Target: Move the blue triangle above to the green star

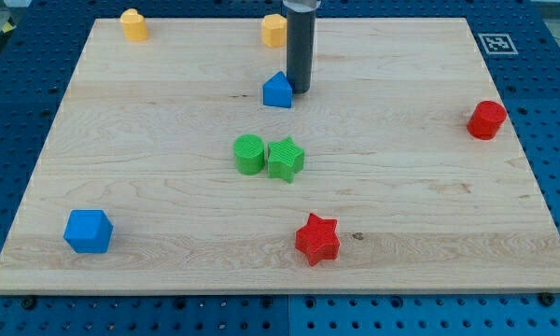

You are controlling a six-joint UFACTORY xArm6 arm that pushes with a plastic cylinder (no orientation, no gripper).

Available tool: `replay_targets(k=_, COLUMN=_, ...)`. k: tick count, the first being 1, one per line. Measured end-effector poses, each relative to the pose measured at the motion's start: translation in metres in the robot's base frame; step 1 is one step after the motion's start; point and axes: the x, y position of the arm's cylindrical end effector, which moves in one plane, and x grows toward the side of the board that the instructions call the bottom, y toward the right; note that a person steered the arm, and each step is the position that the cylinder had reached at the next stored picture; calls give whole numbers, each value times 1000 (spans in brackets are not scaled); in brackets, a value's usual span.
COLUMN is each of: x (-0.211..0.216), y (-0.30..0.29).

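Observation:
The blue triangle [277, 91] lies on the wooden board in the upper middle of the view. The green star [286, 158] lies below it, near the board's centre, touching a green cylinder [249, 154] on its left. My tip [299, 91] rests on the board right next to the blue triangle's right side, touching it or nearly so. The dark rod rises from there out of the view's top.
A yellow block [133, 24] sits at the top left and another yellow block [274, 30] sits just left of the rod. A red cylinder [486, 119] is at the right edge, a red star [317, 239] at bottom centre, a blue cube [88, 231] at bottom left.

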Motion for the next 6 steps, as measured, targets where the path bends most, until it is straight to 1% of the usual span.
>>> replay_targets(k=1, x=-35, y=-8)
replay_targets(k=2, x=-24, y=-25)
replay_targets(k=3, x=5, y=-23)
replay_targets(k=4, x=10, y=-22)
replay_targets(k=6, x=36, y=-23)
